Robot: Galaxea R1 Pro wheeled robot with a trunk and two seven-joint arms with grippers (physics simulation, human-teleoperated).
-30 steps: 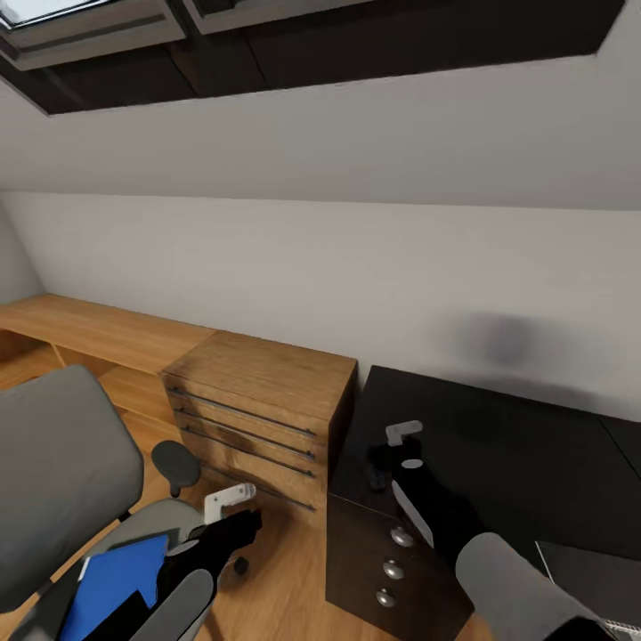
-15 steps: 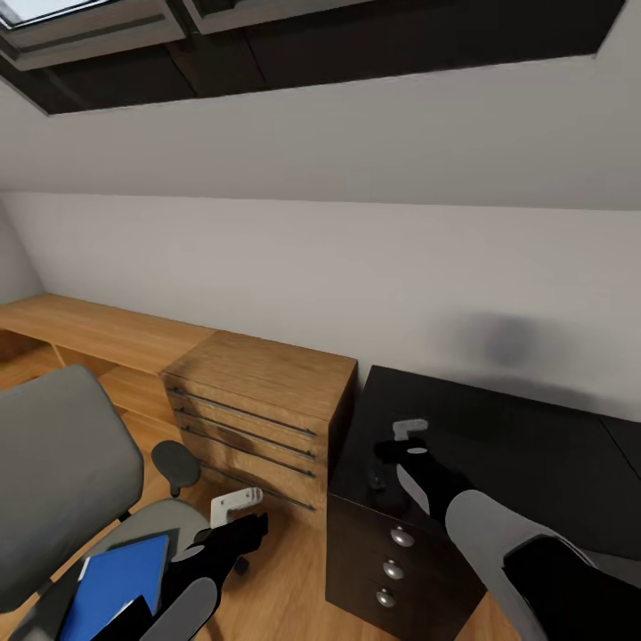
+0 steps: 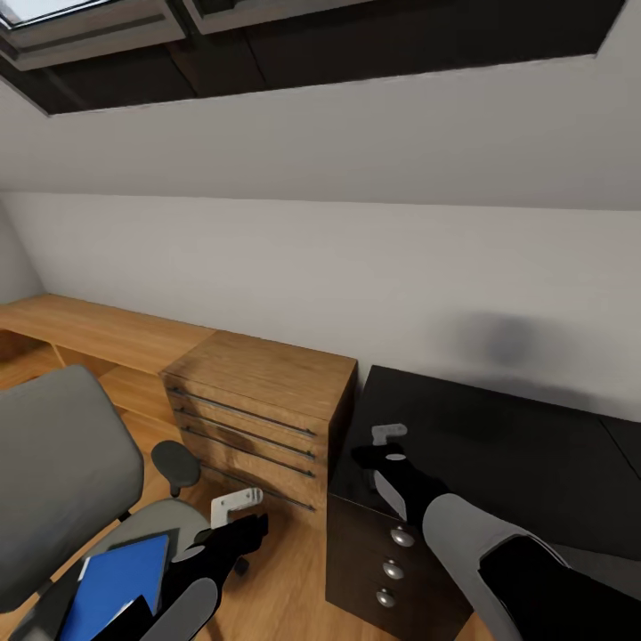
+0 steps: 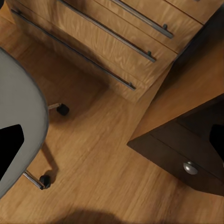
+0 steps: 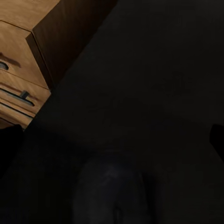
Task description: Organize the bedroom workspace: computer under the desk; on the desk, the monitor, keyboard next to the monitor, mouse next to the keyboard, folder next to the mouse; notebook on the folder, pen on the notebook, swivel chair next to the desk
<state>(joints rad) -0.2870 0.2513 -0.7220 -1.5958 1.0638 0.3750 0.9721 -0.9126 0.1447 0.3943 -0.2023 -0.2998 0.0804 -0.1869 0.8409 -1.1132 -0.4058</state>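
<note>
Currently, stage: folder not yet moved.
Folder (image 3: 116, 579): blue, lying flat on the swivel chair (image 3: 62, 481) seat, awaiting pickup.
Left gripper (image 3: 236, 505): beside the chair, over floor; fingers' spacing: cannot tell.
Right gripper (image 3: 389, 434): above the black tabletop (image 3: 516, 463), nothing held; fingers' spacing: cannot tell.
Surface: glossy black, dark mouse near the corner; knobbed drawers beneath.
Room: sloped grey wall, wood drawer unit (image 3: 258, 414), wood floor.

Folder (image 3: 116, 579) partly hidden behind left arm; swivel chair (image 3: 62, 472) cut by frame edge.
</note>
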